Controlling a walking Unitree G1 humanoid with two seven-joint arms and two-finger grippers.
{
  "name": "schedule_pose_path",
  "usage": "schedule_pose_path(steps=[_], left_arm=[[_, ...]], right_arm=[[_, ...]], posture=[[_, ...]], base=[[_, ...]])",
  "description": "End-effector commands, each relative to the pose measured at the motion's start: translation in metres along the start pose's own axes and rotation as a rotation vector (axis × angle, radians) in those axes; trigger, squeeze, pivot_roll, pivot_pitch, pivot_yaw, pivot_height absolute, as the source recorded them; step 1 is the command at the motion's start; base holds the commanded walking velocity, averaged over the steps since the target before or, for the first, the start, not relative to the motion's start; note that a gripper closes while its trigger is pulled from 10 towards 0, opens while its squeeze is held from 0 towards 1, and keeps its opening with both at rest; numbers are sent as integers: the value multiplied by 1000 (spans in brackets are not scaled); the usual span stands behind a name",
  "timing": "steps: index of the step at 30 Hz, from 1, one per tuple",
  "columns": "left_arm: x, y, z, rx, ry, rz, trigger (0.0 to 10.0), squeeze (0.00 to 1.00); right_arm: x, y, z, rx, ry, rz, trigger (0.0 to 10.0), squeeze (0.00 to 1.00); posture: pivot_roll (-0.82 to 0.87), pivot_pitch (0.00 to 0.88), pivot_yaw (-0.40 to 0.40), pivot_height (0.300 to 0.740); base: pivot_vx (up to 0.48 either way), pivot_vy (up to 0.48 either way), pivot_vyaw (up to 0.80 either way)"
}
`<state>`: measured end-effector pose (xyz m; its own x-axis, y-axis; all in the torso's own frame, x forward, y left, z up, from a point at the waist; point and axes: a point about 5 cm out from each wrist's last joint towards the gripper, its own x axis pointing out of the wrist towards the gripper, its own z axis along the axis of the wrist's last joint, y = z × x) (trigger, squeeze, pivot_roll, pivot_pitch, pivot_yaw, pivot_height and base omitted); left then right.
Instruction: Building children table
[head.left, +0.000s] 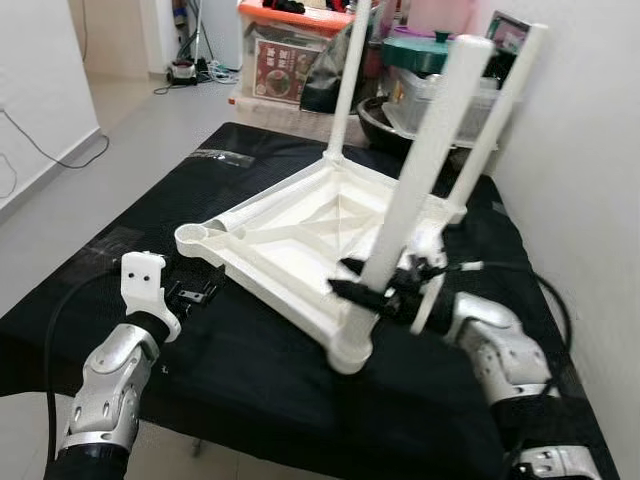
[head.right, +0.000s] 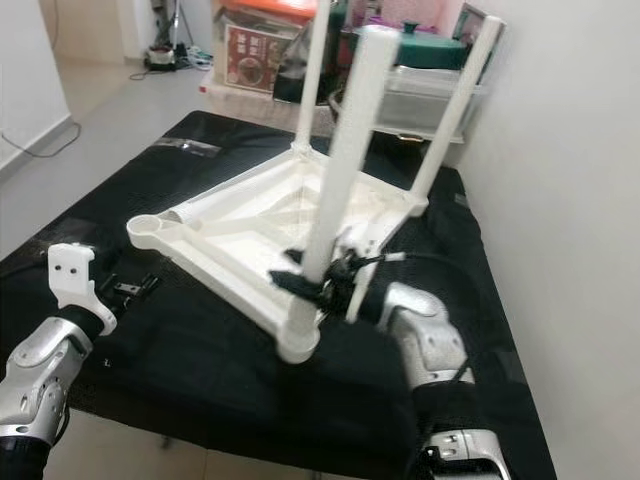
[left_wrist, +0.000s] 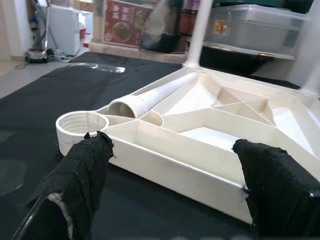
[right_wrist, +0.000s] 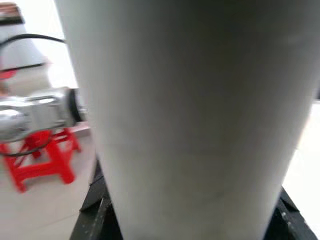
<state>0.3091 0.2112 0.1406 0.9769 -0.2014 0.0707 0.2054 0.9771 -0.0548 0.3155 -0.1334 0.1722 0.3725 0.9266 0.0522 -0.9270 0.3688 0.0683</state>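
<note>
An upturned white children's table (head.left: 300, 235) is laid on the black-draped counter (head.left: 120, 210), three legs standing up. The nearest leg (head.left: 420, 170) is pinched low by the right hand (head.left: 372, 292). The left hand (head.left: 195, 293) is held spread just beside the empty near-left socket (head.left: 192, 236).

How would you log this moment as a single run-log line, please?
right gripper: shut on near table leg | left gripper: open, beside empty corner socket | tabletop: upside down

White table leg (right_wrist: 185, 115), very close
</note>
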Motion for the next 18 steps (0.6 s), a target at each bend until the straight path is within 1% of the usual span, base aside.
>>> schedule_pose_path(steps=[1, 2, 3, 4, 5, 6, 7, 8, 9, 10, 11, 12, 13, 14, 15, 16, 17, 18], left_arm=[[-1, -4, -4, -6, 9, -7, 10000, 0], [-2, -3, -4, -8, 8, -5, 10000, 0], [-3, -3, -3, -10, 7, -6, 10000, 0], [-3, -3, -3, -10, 7, -6, 10000, 0], [-3, -3, -3, -11, 6, -7, 10000, 0], [-3, -3, -3, -12, 6, -8, 10000, 0], [-3, -3, -2, -13, 5, -9, 10000, 0], [-3, -3, -2, -13, 4, -10, 10000, 0], [-3, -3, -2, -13, 4, -10, 10000, 0], [-2, -3, -2, -13, 4, -10, 10000, 0], [-2, -3, -2, -13, 4, -11, 10000, 0], [-2, -3, -2, -13, 4, -11, 10000, 0], [-2, -3, -1, -14, 4, -13, 10000, 0], [-2, -3, -1, -14, 4, -15, 10000, 0], [-2, -3, -1, -14, 4, -15, 10000, 0], [-2, -3, -1, -14, 4, -16, 10000, 0], [-2, -3, -1, -14, 4, -16, 10000, 0], [-2, -3, -1, -16, 3, -18, 10000, 0]], right_arm=[[3, 6, -10, 42, 20, 21, 0, 0], [5, 6, -12, 35, 29, -11, 0, 0], [5, -23, -24, 8, 120, -491, 0, 0], [5, -23, -24, 8, 120, -491, 0, 0], [2, -32, -28, 12, 152, -648, 0, 0], [-9, -41, -34, 47, 189, -865, 0, 0], [-31, -46, -42, 80, 232, -1117, 0, 0], [-47, -47, -48, 95, 264, -1279, 0, 0], [-47, -47, -48, 95, 264, -1279, 0, 0], [-62, -45, -52, 109, 281, -1417, 0, 0], [-72, -38, -54, 120, 288, -1499, 0, 0], [-72, -38, -54, 120, 288, -1499, 0, 0], [-75, -29, -52, 110, 277, -1536, 0, 0], [-71, -17, -48, 89, 268, -1517, 2000, 0], [-71, -17, -48, 89, 268, -1517, 2000, 0], [-68, -10, -45, 74, 261, -1492, 2000, 0], [-68, -10, -45, 74, 261, -1492, 2000, 0], [-44, 2, -34, 38, 179, -1226, 10000, 678]], posture=[[126, 0, -176, 740], [126, 0, -176, 740], [111, 0, -170, 740], [111, 0, -170, 740], [111, 0, -170, 740], [106, 0, -167, 740], [93, 0, -157, 740], [93, 0, -157, 740], [93, 0, -157, 740], [92, 0, -155, 740], [88, 0, -153, 740], [88, 0, -153, 740], [80, 0, -148, 740], [72, 0, -143, 740], [72, 0, -143, 740], [72, 0, -143, 740], [72, 0, -143, 740], [60, 0, -141, 740]], base=[[0, 0, 0], [0, 0, 0], [0, 0, 0], [0, 0, 0], [0, 0, 0], [0, 0, 0], [0, 0, 0], [0, 0, 0], [0, 0, 0], [0, 0, 0], [0, 0, 0], [0, 0, 0], [0, 0, 0], [0, 0, 0], [0, 0, 0], [0, 0, 0], [0, 0, 0], [0, 0, 0]])
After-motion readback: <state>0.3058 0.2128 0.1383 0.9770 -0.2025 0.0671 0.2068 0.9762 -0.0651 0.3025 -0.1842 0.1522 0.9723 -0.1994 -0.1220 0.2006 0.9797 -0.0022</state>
